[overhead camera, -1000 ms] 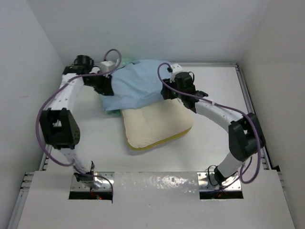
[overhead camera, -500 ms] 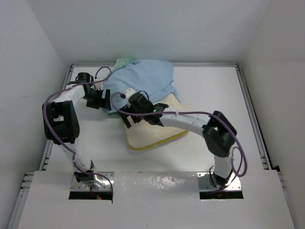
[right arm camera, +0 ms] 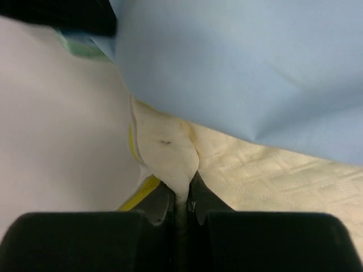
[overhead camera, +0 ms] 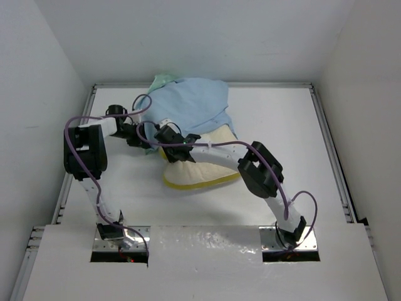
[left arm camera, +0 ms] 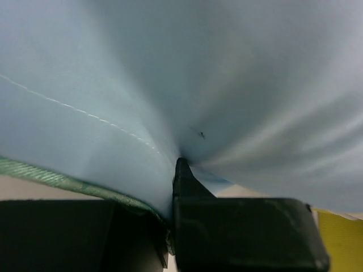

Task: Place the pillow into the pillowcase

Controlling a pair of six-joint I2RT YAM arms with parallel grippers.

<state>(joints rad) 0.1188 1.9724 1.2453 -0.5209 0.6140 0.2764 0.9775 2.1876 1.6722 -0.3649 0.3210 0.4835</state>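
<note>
Lying on the desk (overhead camera: 276, 125), the pillow (overhead camera: 194, 172) is partly covered by the pillowcase (overhead camera: 191, 106); its corner is pinched by the right end effector (right arm camera: 181, 195), the cloth by the left end effector (left arm camera: 172, 198).

The pillowcase (left arm camera: 170, 68) is soft, matt light-blue cloth, smooth with fine creases, and its green edge (left arm camera: 51, 178) is ribbed and faintly shiny. The pillow (right arm camera: 272, 170) is cream cloth with a bumpy quilted surface and a yellow band (right arm camera: 142, 195). The left tool (left arm camera: 173, 170) and right tool (right arm camera: 181, 198) look like matt black plastic, and the desk (overhead camera: 288, 119) is smooth matt white.
</note>
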